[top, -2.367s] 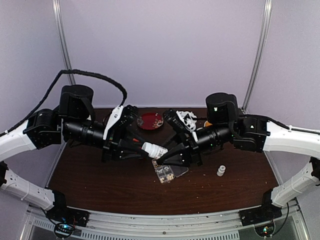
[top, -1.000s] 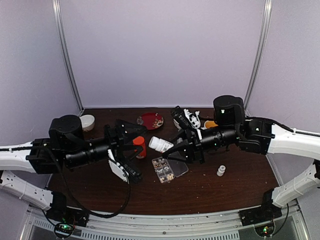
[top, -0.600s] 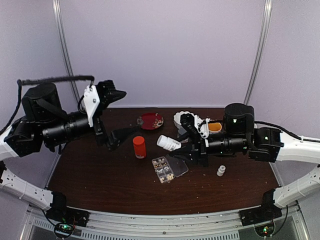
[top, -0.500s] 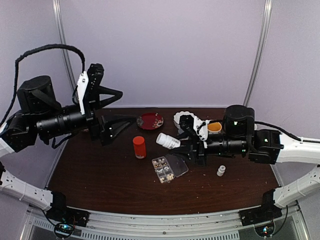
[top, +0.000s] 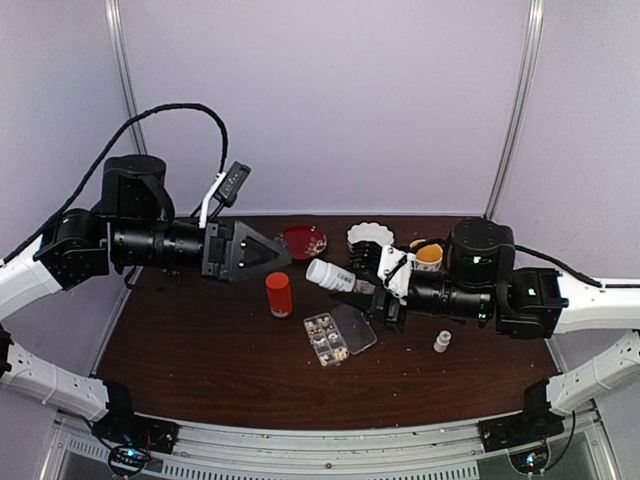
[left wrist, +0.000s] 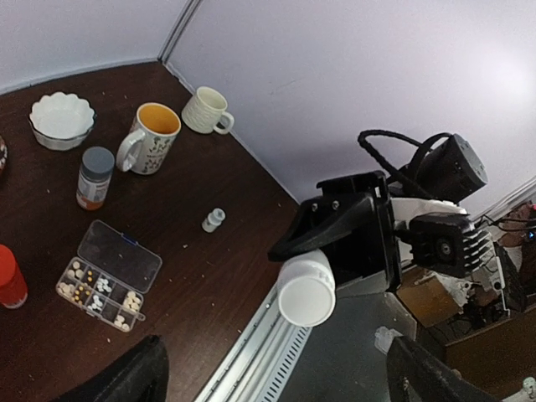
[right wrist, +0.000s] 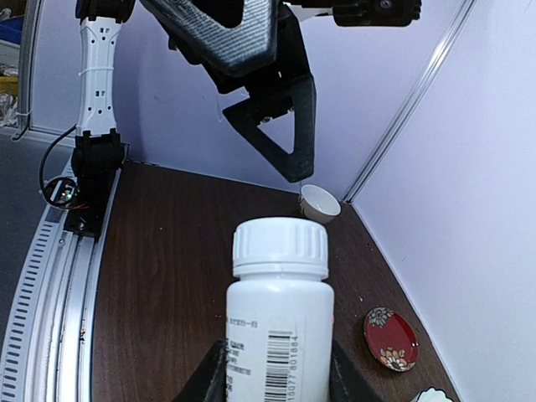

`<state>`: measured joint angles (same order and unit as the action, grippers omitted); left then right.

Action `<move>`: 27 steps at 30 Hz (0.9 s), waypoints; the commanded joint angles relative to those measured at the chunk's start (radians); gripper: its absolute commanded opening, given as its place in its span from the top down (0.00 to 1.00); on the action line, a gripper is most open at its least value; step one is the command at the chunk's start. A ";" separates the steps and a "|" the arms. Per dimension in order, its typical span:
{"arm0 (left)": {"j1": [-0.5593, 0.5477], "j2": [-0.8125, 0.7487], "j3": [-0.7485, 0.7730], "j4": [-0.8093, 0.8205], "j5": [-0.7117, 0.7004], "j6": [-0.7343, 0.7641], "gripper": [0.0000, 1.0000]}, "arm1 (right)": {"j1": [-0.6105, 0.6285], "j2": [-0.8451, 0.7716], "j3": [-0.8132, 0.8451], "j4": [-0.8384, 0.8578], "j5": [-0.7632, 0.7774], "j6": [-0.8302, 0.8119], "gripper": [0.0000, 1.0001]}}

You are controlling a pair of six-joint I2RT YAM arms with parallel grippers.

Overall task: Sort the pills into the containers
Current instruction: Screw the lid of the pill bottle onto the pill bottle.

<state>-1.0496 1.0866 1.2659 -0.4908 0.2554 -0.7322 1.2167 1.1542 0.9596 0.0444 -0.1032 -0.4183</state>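
Observation:
My right gripper (top: 366, 284) is shut on a white capped bottle (top: 330, 274), held on its side above the table with the cap toward the left arm. In the right wrist view the bottle (right wrist: 279, 310) fills the space between my fingers (right wrist: 209, 378). My left gripper (top: 270, 257) hangs open in the air a short way left of the cap, which it faces (left wrist: 306, 290). The clear pill box (top: 326, 339) lies open below, its lid (left wrist: 120, 255) flat beside it. Pale pills (left wrist: 99, 287) sit in its cells.
An orange-red bottle (top: 278, 294) stands left of the box. A tiny white bottle (top: 442, 342) stands to its right. At the back are a red plate (top: 303, 240), a fluted white bowl (top: 370, 236), a grey-capped bottle (left wrist: 95, 176) and two mugs (left wrist: 151, 136) (left wrist: 206, 110).
The left gripper let go of the white bottle, swung up and away to the left, then came back level with the white bottle's cap. The right arm drew the bottle slightly right.

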 commanded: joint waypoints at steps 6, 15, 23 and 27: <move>0.014 0.038 0.003 0.040 0.160 -0.134 0.10 | 0.029 0.057 0.088 -0.014 0.067 -0.076 1.00; 0.016 0.071 -0.002 0.037 0.176 -0.164 0.21 | 0.042 0.111 0.129 -0.025 0.048 -0.085 1.00; 0.019 0.073 -0.012 0.050 0.175 -0.167 0.40 | 0.047 0.134 0.143 -0.038 0.048 -0.086 1.00; 0.019 0.077 -0.016 0.053 0.184 -0.167 0.43 | 0.046 0.142 0.155 -0.063 0.056 -0.077 1.00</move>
<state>-1.0359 1.1622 1.2621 -0.4946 0.4149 -0.8974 1.2572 1.2877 1.0683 0.0029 -0.0631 -0.4988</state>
